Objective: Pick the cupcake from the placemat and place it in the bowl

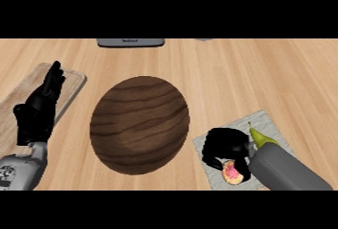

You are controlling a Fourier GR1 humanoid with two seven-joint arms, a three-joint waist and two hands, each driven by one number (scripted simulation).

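A cupcake (232, 172) with pink frosting lies on the grey placemat (267, 120) at the lower right. My right hand (224, 145) is curled round it from above, hiding most of it. A yellow-green pear (261, 136) sits on the placemat just right of that hand. The dark wooden bowl (140, 124) stands in the middle of the counter, left of the placemat. My left hand (40, 107) rests open at the far left, fingers up.
A light wooden cutting board (74, 80) lies at the left under my left hand. A grey appliance (131, 42) shows at the counter's far edge. Bare wooden counter stretches across the back right.
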